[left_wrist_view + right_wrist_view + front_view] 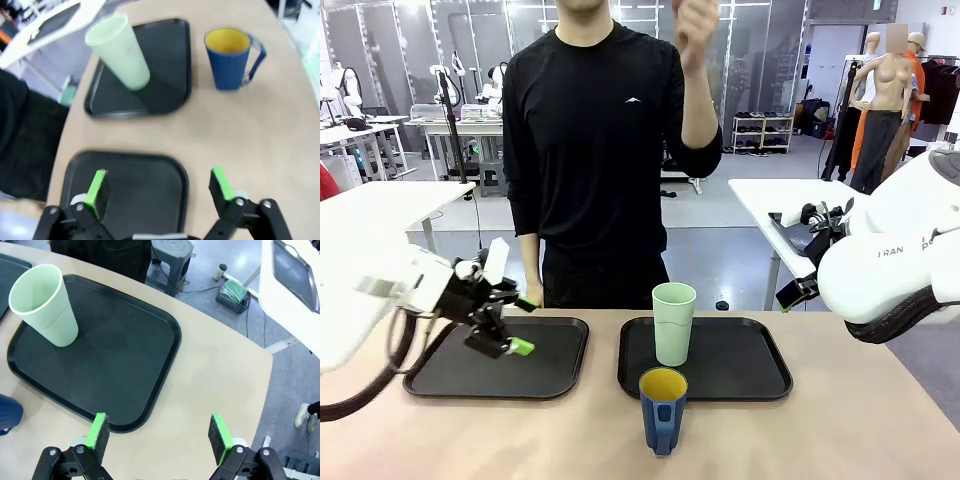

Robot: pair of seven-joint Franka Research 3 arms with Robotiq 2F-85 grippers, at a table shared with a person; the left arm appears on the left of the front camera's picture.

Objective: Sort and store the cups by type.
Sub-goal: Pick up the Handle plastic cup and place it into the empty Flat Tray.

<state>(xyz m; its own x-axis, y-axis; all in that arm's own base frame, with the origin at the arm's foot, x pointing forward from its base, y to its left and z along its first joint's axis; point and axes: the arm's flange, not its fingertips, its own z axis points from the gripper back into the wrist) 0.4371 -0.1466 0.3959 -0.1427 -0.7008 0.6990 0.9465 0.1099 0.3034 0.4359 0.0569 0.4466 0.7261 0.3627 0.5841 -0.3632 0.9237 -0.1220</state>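
A tall pale mint-green handleless tumbler [673,325] is standing on a black tray [760,372]. A dark blue handled mug [663,412], yellow inside, is sitting on the tabletop [840,430] just beside it. The left gripper [160,181] and right gripper [160,432] are gaping wide.

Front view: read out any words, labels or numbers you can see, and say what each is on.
"RAN": grey letters on the white shell of the right arm; the letters either side are too cut off to read.
The person's shirt: small white logo, no readable letters.
The tumbler and mug: no print.
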